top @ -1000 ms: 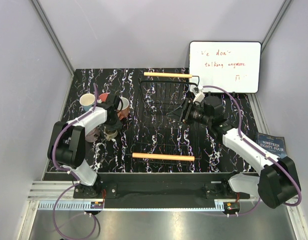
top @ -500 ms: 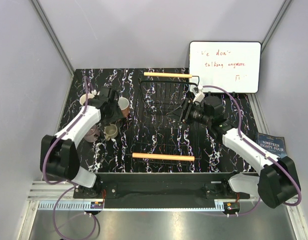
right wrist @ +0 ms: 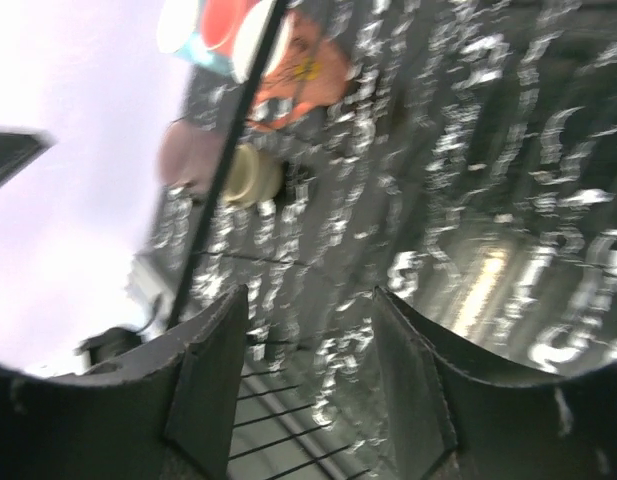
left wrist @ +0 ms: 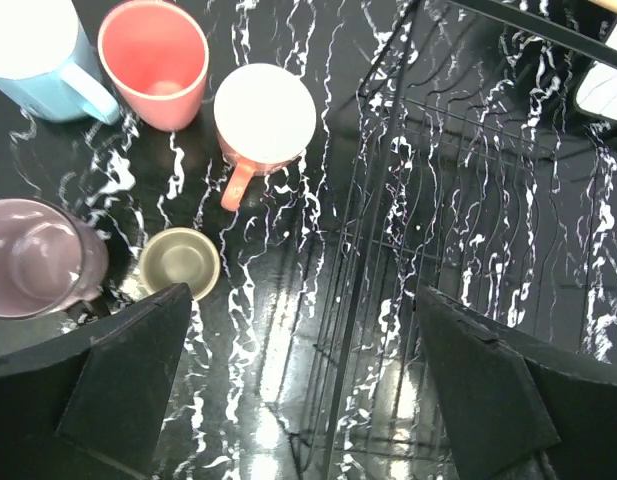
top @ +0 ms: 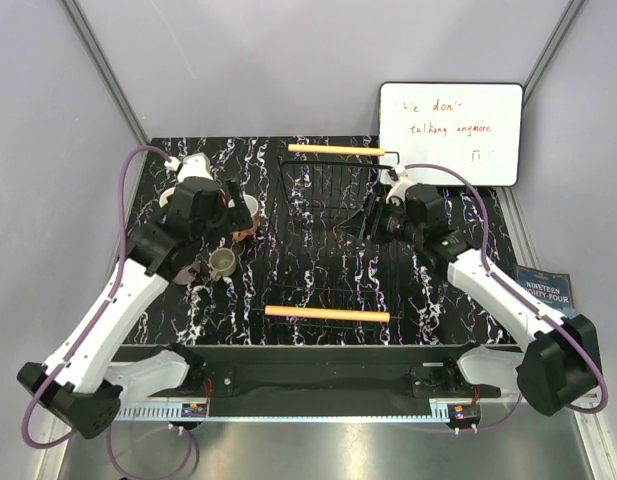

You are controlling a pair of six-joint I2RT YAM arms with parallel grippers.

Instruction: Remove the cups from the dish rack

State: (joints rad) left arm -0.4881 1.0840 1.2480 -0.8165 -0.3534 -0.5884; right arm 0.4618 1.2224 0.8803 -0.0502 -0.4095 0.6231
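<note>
Five cups stand together on the black marbled table left of the dish rack (left wrist: pixel 468 150): light blue (left wrist: pixel 38 50), pink (left wrist: pixel 153 60), terracotta with a pale inside (left wrist: pixel 265 115), mauve (left wrist: pixel 38 255) and a small olive one (left wrist: pixel 180 262). My left gripper (left wrist: pixel 303 340) hangs high above them, open wide and empty. From above, the olive cup (top: pixel 221 263) and terracotta cup (top: pixel 246 212) show beside the left gripper (top: pixel 231 200); the arm hides the others. My right gripper (top: pixel 371 222) hovers over the right side of the rack (top: pixel 328 250), jaws apart around nothing (right wrist: pixel 313 380).
The rack has a wooden bar handle at its far end (top: pixel 336 150) and its near end (top: pixel 327 314). A white whiteboard (top: pixel 450 133) leans at the back right. A book (top: pixel 544 285) lies off the table's right edge.
My left gripper opened, left the olive cup standing on the table, and lifted away as the arm swung up. My right gripper's jaws parted slightly.
</note>
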